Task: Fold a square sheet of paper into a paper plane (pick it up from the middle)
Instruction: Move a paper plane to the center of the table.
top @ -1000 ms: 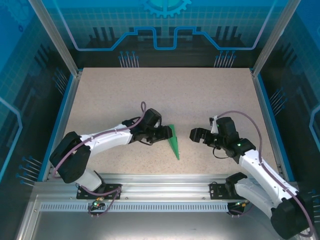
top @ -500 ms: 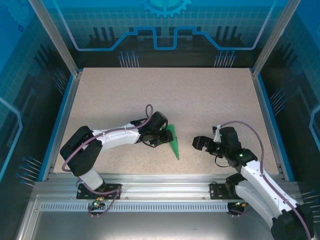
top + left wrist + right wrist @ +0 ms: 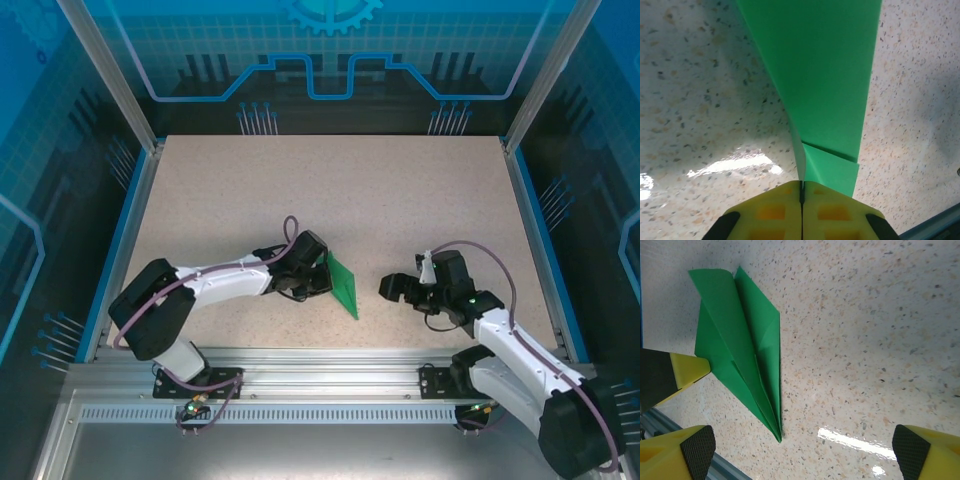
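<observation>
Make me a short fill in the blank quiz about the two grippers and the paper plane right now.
1. The left gripper is ___ on the paper plane.
2. The right gripper stands ___, holding nothing.
3. The plane's pointed nose faces the ___ edge of the table, by the arm bases.
Missing words: shut; open; near.
</observation>
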You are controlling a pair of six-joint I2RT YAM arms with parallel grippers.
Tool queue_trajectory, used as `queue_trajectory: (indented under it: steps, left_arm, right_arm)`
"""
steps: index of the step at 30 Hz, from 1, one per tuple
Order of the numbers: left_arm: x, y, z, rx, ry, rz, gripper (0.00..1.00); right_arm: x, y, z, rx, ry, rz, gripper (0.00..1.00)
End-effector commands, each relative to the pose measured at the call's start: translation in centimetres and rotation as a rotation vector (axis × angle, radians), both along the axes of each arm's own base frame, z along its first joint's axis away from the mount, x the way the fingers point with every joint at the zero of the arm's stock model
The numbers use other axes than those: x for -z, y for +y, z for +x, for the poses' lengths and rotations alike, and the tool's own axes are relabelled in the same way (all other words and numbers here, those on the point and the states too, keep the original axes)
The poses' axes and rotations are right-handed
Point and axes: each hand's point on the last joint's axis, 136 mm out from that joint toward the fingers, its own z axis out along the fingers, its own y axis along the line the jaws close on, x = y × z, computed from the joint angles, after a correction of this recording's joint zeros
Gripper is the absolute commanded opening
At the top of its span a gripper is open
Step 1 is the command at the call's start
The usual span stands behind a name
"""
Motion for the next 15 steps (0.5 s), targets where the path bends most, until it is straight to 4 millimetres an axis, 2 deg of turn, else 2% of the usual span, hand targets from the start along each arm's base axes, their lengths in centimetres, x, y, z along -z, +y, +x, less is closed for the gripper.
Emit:
queue_trajectory:
  steps: [1, 10, 15]
  left_arm:
    - [-0.8, 0.4, 0.1, -0.002, -0.036, -0.032, 0.06]
    - [-0.6, 1.3, 0.3, -0.005, -0.037, -0.041, 0.07]
    - [-0.2, 1.5, 0.2, -0.01, -0.027, -0.037, 0.07]
  right_arm:
    - [-1.5, 1.7, 0.5, -0.074, -0.05, 0.008, 0.93]
    - [0.2, 6.9, 1.2, -0.257, -0.012, -0.094, 0.84]
    - [1.1, 9.6, 2.4, -0.314, 0.016, -0.076, 0.73]
